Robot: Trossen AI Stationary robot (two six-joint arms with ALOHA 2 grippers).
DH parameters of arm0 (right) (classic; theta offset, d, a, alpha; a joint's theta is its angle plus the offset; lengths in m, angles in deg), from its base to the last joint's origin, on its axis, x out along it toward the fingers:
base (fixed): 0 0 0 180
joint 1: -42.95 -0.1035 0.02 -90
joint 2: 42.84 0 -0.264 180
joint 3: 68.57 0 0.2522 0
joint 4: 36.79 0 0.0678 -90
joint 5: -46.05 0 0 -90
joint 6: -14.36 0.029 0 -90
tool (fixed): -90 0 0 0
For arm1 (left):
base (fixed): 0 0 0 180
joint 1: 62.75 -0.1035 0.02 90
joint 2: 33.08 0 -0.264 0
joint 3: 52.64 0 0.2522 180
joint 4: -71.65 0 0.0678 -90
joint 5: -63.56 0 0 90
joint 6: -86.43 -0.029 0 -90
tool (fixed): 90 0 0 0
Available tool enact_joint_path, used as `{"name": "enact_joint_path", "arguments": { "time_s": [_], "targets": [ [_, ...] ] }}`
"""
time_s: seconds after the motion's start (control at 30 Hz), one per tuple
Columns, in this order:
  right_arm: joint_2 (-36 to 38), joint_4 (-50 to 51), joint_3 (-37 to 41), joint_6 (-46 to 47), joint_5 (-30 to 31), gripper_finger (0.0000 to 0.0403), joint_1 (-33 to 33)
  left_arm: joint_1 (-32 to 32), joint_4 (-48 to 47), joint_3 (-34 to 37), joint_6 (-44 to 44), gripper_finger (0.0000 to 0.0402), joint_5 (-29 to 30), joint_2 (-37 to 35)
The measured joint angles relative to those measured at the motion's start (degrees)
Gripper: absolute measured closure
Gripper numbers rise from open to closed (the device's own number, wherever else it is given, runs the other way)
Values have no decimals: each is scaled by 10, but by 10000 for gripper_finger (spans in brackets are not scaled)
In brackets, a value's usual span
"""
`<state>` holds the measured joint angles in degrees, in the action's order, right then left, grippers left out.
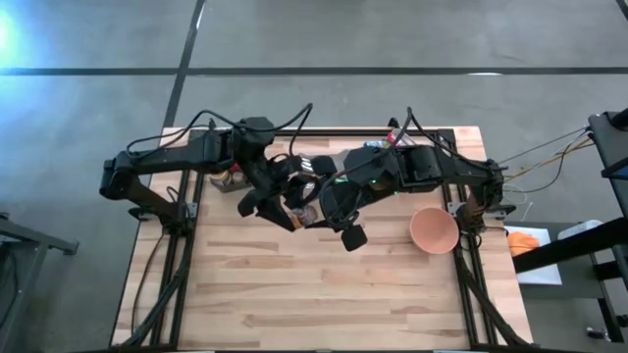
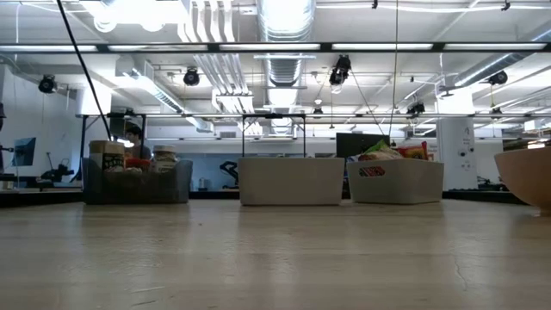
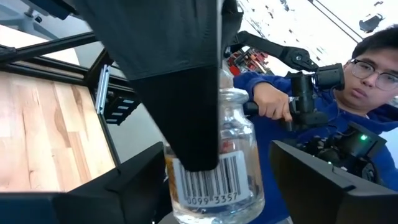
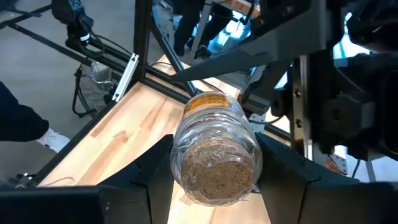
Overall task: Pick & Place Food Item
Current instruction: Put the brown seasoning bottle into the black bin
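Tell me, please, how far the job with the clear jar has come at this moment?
Done: the clear glass jar of brown food is lifted off the wooden table. In hand: the right gripper holds it, with the left gripper around it, apparently a handover. Left: placing it, perhaps in the orange bowl.

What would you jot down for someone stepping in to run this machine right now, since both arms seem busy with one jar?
Right pincer: shut on the jar, holding it by the neck end, above the table.
Left pincer: fingers stand on either side of the same jar at its barcode end; grip not confirmed.
Bowl: on the table's right side, nothing in it.
Done: jar lifted, both arms met mid-table.
Left: finish the handover, then set the jar down, probably at the bowl.
A person sits just beyond the table.
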<state>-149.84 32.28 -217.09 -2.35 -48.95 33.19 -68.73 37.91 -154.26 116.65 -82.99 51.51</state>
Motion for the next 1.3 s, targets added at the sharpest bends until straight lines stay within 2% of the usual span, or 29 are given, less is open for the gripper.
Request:
{"name": "enact_joint_path", "arguments": {
  "time_s": [0.23, 0.73, 0.83, 1.0, 1.3],
  "targets": [
    [0, -3, 0, 1, -2, 225, 2, 20, 7, 0, -16, 135, -13, 25],
    [0, 2, 0, 17, -17, 224, 3, 18, 37, 0, 3, 141, -19, 38],
    [0, 3, 0, 17, -17, 224, 3, 18, 36, 0, 2, 164, -18, 38],
    [-1, -2, 1, 15, -17, 224, 3, 18, 37, 0, 0, 230, -34, 38],
    [-1, -5, 1, 13, -15, 224, 3, 18, 40, 0, -2, 230, -30, 39]
  ]
}}
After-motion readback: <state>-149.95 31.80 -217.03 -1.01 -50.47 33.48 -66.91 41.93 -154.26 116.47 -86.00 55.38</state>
